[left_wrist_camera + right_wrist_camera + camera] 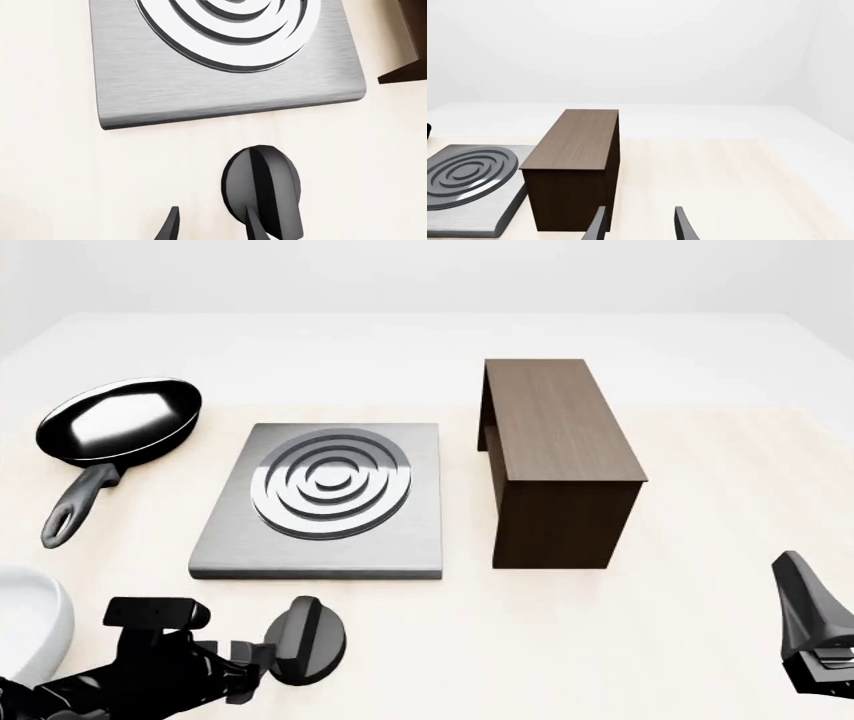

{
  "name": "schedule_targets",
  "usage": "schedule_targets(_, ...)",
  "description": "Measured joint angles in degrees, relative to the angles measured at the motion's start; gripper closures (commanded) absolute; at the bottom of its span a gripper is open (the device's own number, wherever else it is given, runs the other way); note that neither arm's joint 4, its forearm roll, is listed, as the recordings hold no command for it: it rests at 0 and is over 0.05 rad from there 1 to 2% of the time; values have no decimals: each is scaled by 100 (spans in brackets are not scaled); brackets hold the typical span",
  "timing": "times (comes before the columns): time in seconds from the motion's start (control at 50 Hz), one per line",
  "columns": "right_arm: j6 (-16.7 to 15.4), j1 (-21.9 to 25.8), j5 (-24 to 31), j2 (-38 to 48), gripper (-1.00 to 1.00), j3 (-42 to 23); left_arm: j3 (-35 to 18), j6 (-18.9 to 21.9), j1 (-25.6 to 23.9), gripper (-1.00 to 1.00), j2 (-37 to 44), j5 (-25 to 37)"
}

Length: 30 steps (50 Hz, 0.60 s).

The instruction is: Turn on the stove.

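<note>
Left hand [267, 655] sits open beside the knob [306, 638] to twist it for the stove [320, 502]; right hand [639, 225] idles open.

Table [694, 640] bears stove [327, 540], pan [120, 420], stand [554, 455]

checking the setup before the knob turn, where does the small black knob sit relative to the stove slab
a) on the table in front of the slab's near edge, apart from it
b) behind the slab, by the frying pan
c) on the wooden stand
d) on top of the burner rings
a: the knob stands on the table just off the near edge of the stove, with a strip of bare tabletop between them, and the left gripper is right at it.
</note>
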<state>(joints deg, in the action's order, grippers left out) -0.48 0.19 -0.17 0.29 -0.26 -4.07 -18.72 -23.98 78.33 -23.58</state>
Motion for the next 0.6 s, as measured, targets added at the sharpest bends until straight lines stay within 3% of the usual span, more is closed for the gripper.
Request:
schedule_targets(0.36, 0, 0, 0, 0, -100, 0, 39, -147, -333, -100, 117, -256)
schedule_targets(0.46, 0, 0, 0, 0, -100, 0, 38, 108, -449, -100, 159, -289)
schedule_targets(0.6, 0, 0, 0, 0, -100, 0, 35, 47, -680, -100, 215, -400)
